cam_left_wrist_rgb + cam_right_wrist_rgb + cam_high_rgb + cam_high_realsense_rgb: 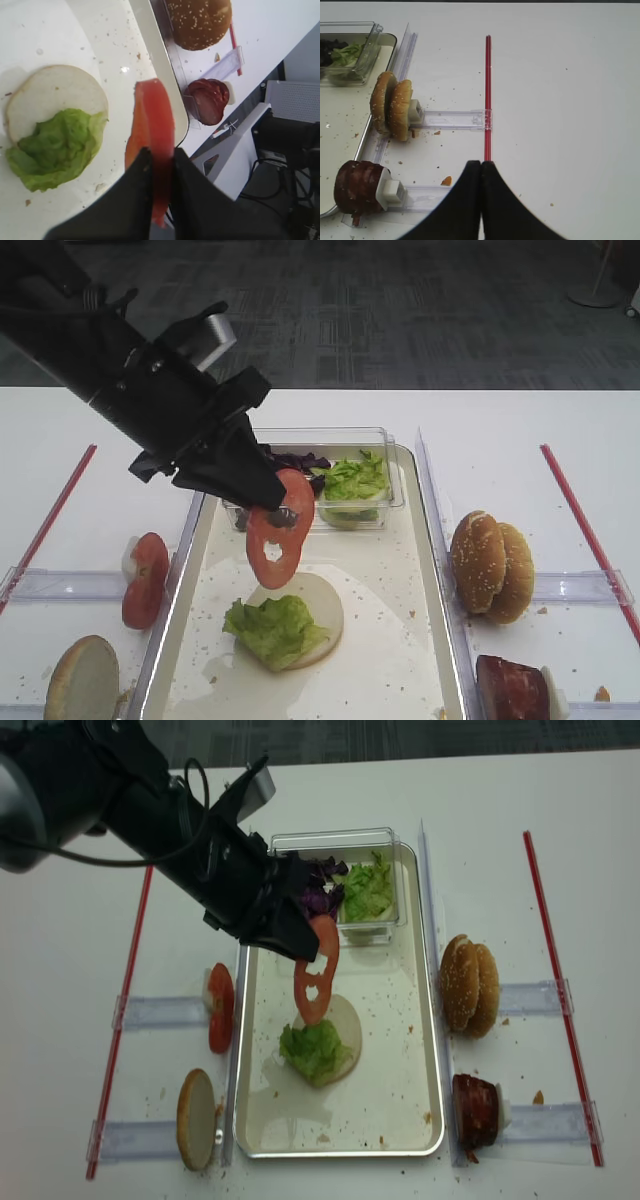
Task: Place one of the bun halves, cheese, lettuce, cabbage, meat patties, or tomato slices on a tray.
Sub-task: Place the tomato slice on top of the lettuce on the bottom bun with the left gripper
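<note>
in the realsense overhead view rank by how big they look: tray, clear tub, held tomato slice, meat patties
1. tray
2. clear tub
3. held tomato slice and meat patties: too close to rank; the slice hangs nearer the camera.

White table [520, 420], dark carpet [400, 310]
</note>
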